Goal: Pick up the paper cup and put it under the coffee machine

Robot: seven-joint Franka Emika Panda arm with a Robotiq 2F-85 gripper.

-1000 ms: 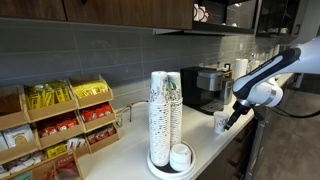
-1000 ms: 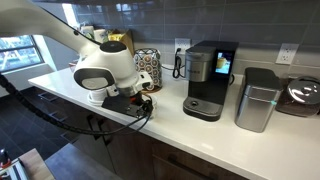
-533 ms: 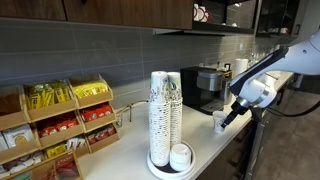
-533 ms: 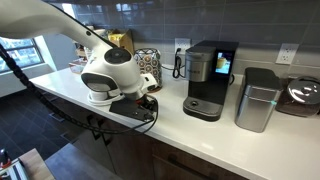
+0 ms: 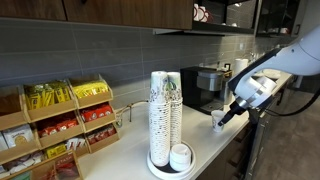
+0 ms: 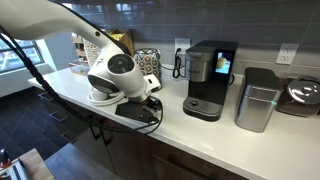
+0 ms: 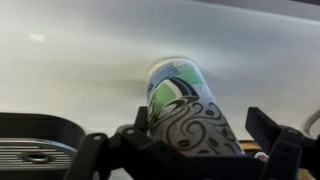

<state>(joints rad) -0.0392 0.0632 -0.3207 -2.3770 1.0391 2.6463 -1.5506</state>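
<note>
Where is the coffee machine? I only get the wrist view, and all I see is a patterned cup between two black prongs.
Observer: In an exterior view, the coffee machine stands by the back wall on the same counter. The paper cup sits near it, out in front and not yet under it.
Operator: Is that the only cup around?
Observer: No. Tall stacks of cups stand further along the counter, on the side of your cup away from the machine, with a short stack of lids beside them.
</note>
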